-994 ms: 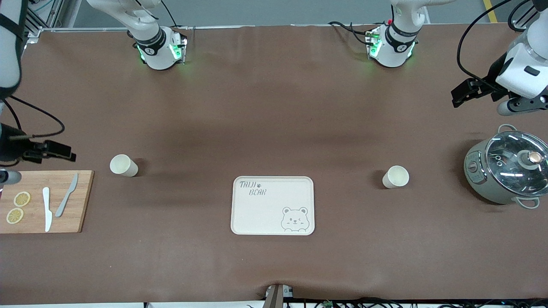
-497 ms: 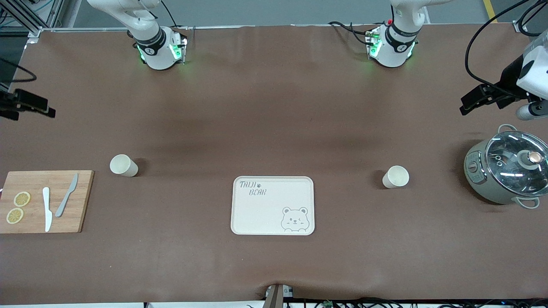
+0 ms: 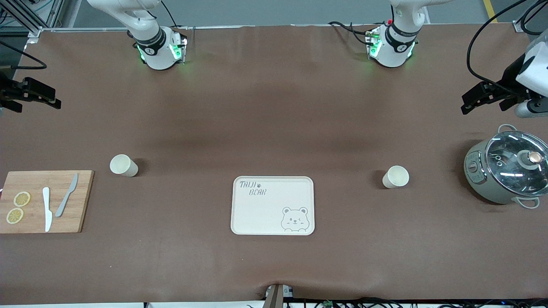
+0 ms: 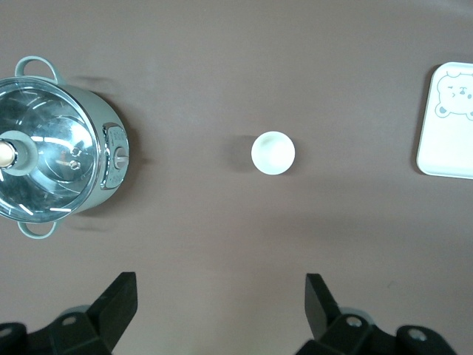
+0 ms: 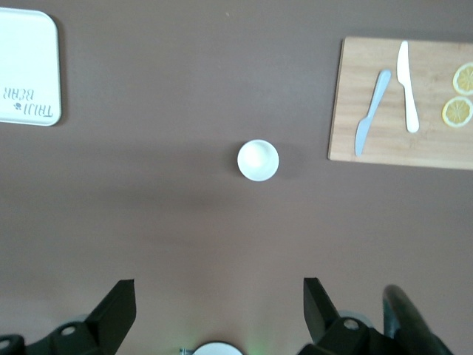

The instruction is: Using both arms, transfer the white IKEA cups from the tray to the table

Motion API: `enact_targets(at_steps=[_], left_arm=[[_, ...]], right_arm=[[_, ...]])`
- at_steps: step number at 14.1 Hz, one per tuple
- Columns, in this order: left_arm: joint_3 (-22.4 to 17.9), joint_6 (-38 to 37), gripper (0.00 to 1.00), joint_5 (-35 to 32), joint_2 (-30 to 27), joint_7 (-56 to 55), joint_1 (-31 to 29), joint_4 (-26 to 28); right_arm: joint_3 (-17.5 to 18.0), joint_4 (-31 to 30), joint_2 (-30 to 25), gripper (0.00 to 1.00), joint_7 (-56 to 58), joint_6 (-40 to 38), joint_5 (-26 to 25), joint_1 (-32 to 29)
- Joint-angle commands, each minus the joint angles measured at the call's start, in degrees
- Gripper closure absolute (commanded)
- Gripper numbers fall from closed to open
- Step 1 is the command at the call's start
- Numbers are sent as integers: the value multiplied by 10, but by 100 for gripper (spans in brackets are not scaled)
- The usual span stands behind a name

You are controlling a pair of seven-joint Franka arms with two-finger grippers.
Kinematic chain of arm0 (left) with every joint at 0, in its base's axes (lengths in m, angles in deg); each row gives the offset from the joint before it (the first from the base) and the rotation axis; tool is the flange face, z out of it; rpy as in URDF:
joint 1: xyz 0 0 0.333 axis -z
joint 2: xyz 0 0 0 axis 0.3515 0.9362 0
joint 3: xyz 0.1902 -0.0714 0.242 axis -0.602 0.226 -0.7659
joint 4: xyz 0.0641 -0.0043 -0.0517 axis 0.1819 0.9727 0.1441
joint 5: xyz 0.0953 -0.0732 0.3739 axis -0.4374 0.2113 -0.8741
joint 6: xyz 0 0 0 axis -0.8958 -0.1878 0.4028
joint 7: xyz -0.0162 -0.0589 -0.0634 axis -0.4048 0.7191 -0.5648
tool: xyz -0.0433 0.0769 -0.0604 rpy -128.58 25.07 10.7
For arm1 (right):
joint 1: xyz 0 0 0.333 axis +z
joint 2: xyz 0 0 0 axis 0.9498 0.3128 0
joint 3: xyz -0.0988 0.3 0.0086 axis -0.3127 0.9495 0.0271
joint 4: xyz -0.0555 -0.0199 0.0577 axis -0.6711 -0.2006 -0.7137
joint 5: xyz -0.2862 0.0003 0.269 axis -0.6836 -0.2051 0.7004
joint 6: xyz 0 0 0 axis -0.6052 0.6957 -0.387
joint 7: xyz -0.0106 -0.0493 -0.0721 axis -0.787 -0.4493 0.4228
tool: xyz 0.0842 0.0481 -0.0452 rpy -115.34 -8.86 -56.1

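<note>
Nearest the front camera we see a cream rectangular tray (image 3: 272, 205) with rounded corners and a bear drawing, flat on the matte brown tabletop (image 3: 274, 128). A little farther from the camera stand the two white cups, small, smooth and slightly tapered with round rims, both upright. One cup (image 3: 123, 165) sits toward the right arm's end, at about ten o'clock from the tray and just beside a wooden cutting board (image 3: 45, 201) carrying two knives (image 3: 55, 204) and lemon slices (image 3: 18, 207). The other cup (image 3: 395, 177) sits toward the left arm's end, at about two o'clock from the tray, between it and a grey-green pot (image 3: 505, 173) with a glossy glass lid.

Farther still, the right hand (image 3: 36, 92) hangs over the tabletop's edge at the right arm's end, at roughly eleven o'clock from its cup and well apart from it. In the right wrist view its fingers (image 5: 114, 314) are spread wide and empty. The left hand (image 3: 481, 96) hovers over the tabletop near the pot, at about one o'clock from the second cup and well apart; its fingers (image 4: 118, 299) are likewise spread wide, gripping nothing.
</note>
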Motion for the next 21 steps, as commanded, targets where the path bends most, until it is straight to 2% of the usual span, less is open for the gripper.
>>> enact_targets(at_steps=[1, 5, 14, 21], left_arm=[[5, -5, 0, -24, -3, 12, 1, -6], [4, -9, 0, -25, -2, 15, -3, -15], [-3, -10, 0, -24, -2, 15, -6, -17], [-2, -27, 0, -22, 4, 16, -11, -29]], right_arm=[[19, -83, -64, 0, 1, 49, -8, -25], [19, -61, -54, 0, 2, 23, -10, -37], [21, -59, -54, 0, 1, 16, -7, -32], [8, -59, -52, 0, 1, 10, -1, -35]])
